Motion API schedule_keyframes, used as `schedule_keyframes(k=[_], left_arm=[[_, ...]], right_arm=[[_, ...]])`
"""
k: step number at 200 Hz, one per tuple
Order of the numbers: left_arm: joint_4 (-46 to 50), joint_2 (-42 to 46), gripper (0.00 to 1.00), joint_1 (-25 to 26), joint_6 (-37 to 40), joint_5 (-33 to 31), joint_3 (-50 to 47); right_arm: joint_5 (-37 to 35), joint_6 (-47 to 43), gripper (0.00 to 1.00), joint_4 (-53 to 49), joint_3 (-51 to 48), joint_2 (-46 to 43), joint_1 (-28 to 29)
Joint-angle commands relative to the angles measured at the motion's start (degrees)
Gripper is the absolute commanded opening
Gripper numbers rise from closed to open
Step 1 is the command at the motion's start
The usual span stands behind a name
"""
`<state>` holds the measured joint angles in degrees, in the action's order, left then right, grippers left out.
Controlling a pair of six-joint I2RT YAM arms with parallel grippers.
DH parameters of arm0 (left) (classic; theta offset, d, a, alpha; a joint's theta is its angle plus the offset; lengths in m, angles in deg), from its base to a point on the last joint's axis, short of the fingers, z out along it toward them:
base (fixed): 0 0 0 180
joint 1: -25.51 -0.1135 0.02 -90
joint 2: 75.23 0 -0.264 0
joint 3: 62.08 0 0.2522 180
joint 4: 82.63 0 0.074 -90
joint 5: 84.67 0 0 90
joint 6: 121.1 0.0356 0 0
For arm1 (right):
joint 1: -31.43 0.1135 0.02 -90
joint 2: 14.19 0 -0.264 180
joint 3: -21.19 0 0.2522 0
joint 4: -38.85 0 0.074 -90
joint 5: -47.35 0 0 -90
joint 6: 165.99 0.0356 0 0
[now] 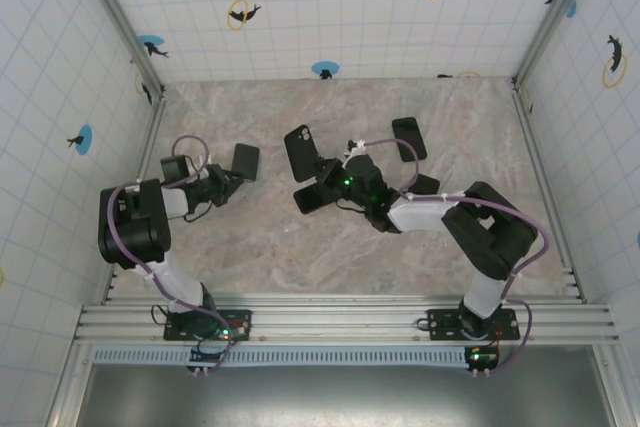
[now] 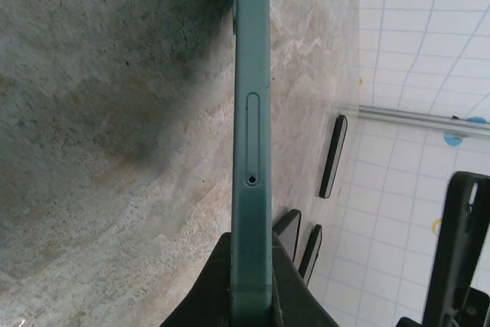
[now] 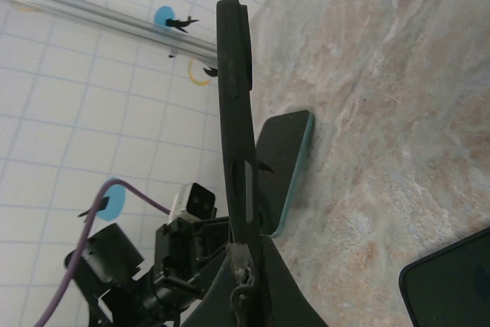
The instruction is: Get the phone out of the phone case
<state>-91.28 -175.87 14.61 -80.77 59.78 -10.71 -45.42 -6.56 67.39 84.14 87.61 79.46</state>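
Left pincer (image 2: 251, 254) clamps phone (image 2: 251, 143), right pincer (image 3: 245, 249) clamps phone case (image 3: 234, 89)

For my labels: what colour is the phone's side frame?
Teal green. The phone shows it best in the left wrist view, seen edge-on.

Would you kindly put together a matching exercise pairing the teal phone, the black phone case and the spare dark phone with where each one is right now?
Things
1. teal phone
2. black phone case
3. spare dark phone

Places
A. lying on the table, beyond the right arm
B. gripped edge-on in the left claw
C. gripped edge-on in the right claw

Pairs: 1-B, 2-C, 3-A
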Motion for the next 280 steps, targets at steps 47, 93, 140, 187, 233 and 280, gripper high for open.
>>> schedule_keyframes(k=[47, 93, 140, 187, 233, 280], left_arm=[[1.42, -2.97, 0.24, -0.77, 2.61, -1.08, 2.99], [8.48, -3.88, 0.33, -1.23, 6.22, -3.82, 5.21], [14.32, -5.3, 0.44, -1.67, 10.11, -7.15, 6.69], [19.13, -6.48, 0.5, -1.89, 12.59, -9.78, 9.21], [22.47, -7.63, 0.56, -2.11, 14.58, -10.63, 10.79], [26.46, -7.65, 0.58, -2.16, 17.03, -11.56, 11.26]], right_arm=[[-7.38, 7.69, 0.0, -10.43, 13.38, 10.03, 3.65], [-10.04, 8.25, 0.0, -11.68, 19.17, 15.5, 4.96], [-15.82, 3.83, 0.0, -17.38, 26.26, 19.84, 6.3], [-18.87, 1.5, 0.0, -19.3, 29.58, 23.9, 7.25], [-19.1, 0.75, 0.0, -23.24, 35.74, 28.24, 7.62], [-19.03, 2.63, 0.06, -23.8, 39.09, 32.66, 7.85]])
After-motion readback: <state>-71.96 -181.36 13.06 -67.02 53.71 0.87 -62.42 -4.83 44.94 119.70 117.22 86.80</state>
